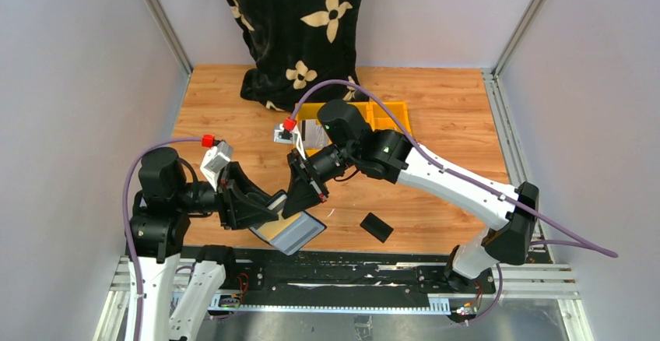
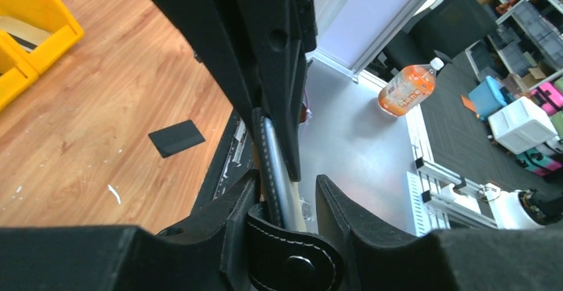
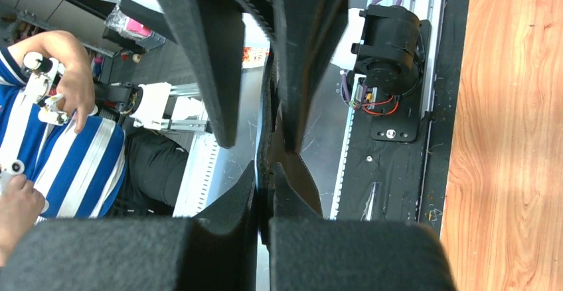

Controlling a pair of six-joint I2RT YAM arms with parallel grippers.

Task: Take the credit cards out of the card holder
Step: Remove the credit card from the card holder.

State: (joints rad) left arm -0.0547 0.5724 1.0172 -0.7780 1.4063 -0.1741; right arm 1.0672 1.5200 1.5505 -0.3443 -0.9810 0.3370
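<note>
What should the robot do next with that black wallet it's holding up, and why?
Probably draw the right tool slowly away from the left tool. The left tool is still closing on the card holder at its tab end, and the right tool is shut on its open edge. Whether a card is in that pinch I cannot tell, so pull gently.

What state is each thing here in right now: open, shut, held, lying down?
card holder: held up between both grippers.
left gripper: partly open, closing on the card holder's tab end.
right gripper: shut on its thin edge.
small black slab: lying flat on the table.
yellow bins: upright, open-topped.
</note>
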